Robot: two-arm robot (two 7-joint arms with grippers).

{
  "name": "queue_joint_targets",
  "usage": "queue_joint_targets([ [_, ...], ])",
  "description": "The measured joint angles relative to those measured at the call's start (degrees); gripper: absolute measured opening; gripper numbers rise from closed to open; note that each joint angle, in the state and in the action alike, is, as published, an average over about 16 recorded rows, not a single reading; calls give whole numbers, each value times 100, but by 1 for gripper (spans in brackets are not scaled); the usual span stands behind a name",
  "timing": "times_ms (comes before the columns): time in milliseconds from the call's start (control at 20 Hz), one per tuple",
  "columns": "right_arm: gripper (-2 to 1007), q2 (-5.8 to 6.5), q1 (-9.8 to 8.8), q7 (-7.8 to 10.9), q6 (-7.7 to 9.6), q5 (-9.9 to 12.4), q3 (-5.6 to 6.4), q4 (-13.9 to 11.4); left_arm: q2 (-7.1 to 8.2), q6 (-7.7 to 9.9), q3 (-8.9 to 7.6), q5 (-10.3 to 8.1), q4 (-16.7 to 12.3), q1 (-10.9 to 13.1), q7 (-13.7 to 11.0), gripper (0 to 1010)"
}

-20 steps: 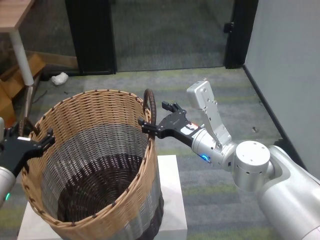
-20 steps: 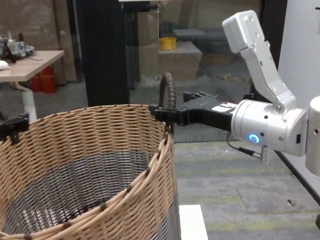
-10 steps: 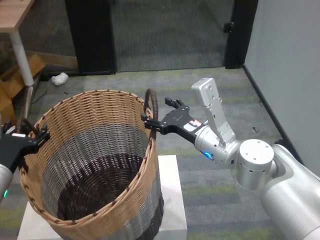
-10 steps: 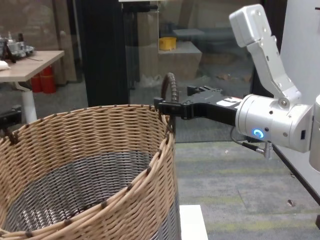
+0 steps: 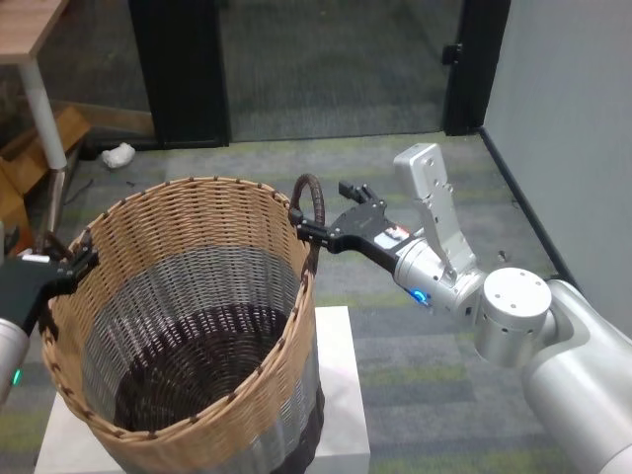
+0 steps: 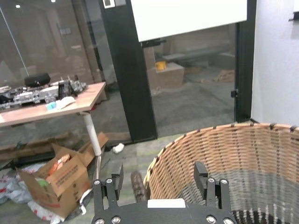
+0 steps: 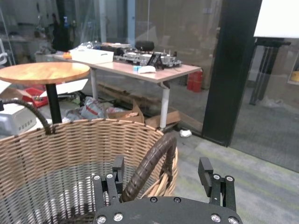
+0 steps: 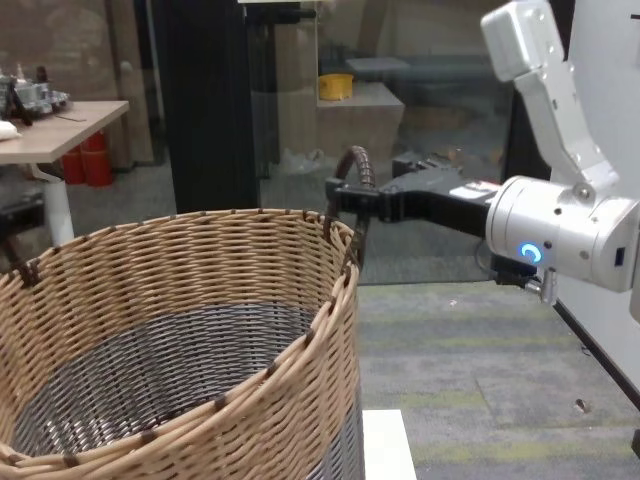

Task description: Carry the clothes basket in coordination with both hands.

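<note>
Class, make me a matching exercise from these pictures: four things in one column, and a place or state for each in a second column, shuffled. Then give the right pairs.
Things:
1. clothes basket
2. right gripper
3. left gripper
4. cardboard box

Places or states:
A. open on the floor under a table
B. open, jaws either side of the dark loop handle on the basket's right rim
C. stands on a white block
D. open, at the basket's left rim

Pairs: 1-C, 2-B, 3-D, 4-A

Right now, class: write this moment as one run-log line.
wicker basket: on white stand | left end effector: open, astride left handle | right end effector: open, astride right handle | already set down
</note>
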Motion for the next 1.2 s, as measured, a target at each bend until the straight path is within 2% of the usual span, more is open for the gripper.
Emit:
queue_joint_targets([
  [300,1000,50,-69,-90,26,57,96,-260,-48,-127,-2,78,-170,14,-17,1000],
  [550,1000,88,-175,-274,30,66,188,-569,-36,-280,19,108,-271,-23,-111,1000],
  [850,1000,114,-325,-599,21,-11,330,-952,84,-485,105,59,-353,-152,-366,1000],
  [1200,1000,109,-478,-951,20,-173,514,-1311,291,-754,238,-172,-415,-353,-757,1000],
])
